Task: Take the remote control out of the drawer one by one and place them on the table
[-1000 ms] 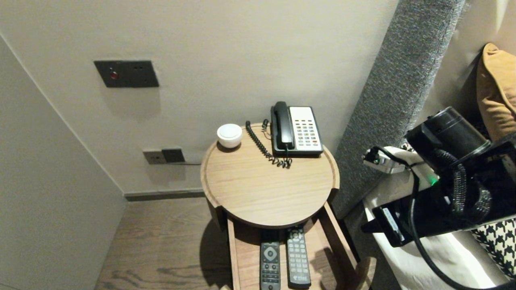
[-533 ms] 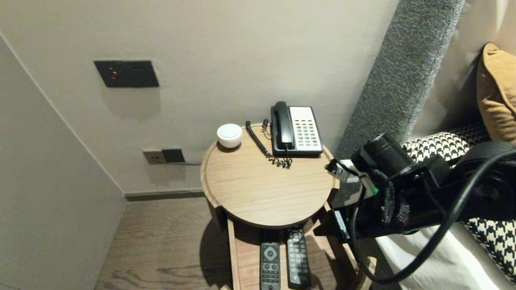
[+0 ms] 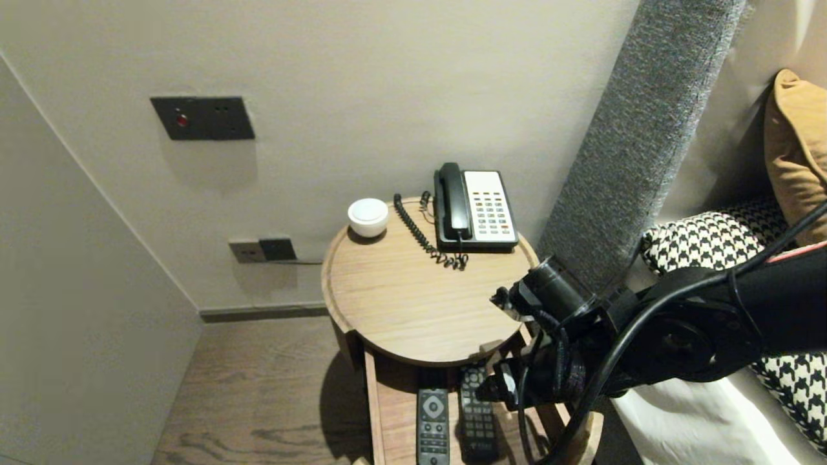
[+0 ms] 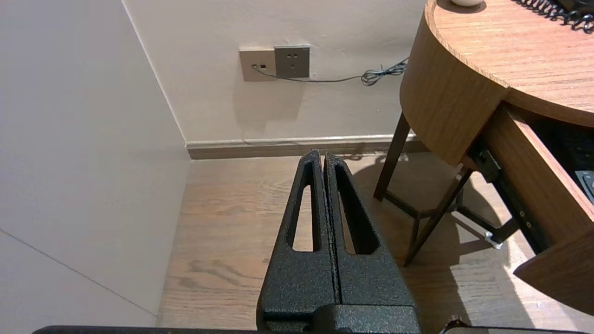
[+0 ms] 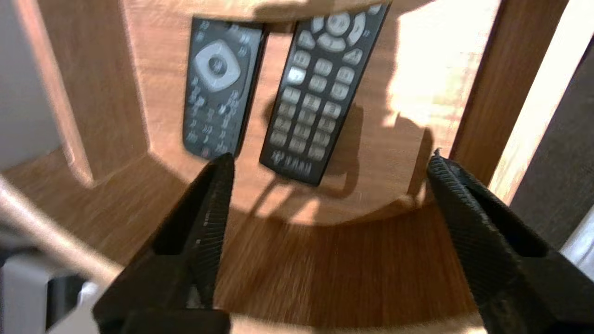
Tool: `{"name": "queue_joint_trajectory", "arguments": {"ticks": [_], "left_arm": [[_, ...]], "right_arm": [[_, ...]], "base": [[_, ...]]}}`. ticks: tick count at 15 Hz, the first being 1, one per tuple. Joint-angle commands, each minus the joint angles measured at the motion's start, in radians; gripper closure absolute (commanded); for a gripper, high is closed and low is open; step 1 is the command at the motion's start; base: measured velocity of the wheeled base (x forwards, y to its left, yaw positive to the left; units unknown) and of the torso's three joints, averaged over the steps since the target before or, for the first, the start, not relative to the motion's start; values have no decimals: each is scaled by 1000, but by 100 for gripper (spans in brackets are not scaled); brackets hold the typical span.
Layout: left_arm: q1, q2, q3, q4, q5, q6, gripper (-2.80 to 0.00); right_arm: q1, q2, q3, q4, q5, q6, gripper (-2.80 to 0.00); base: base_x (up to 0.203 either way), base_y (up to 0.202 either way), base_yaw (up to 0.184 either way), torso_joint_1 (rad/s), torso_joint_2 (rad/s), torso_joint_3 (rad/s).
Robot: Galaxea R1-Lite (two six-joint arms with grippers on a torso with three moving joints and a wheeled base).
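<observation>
Right gripper [image 5: 330, 160]: wide open, empty, above the drawer [image 3: 387, 420] holding round-pad remote [image 5: 216, 88] and keypad remote [image 5: 315, 93]. Neither touched, nothing lifted yet. Left gripper [image 4: 323, 155]: shut, parked low beside the table [image 4: 455, 93].

Nothing can be read with certainty. The phone [image 3: 489, 208], at 1 o'clock on the round table [image 3: 413, 310], has rows of marked keys, the marks too small to tell. Of the two at 6 o'clock below the table top, the long remote [image 5: 310, 93] bears a pale logo on its near end and signs on its keys, none legible; the short remote [image 5: 216, 88] shows only unreadable key symbols
</observation>
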Motion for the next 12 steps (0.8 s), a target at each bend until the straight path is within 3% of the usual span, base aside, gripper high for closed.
{"name": "queue_joint_trajectory", "arguments": {"ticks": [1, 12], "left_arm": [[0, 0, 0, 0, 0, 0, 0], [0, 0, 0, 0, 0, 0, 0]], "right_arm": [[24, 28, 36, -38, -86, 9, -280], [60, 140, 85, -200, -121, 20, -280]], "base": [[0, 0, 0, 0, 0, 0], [0, 0, 0, 0, 0, 0]]}}
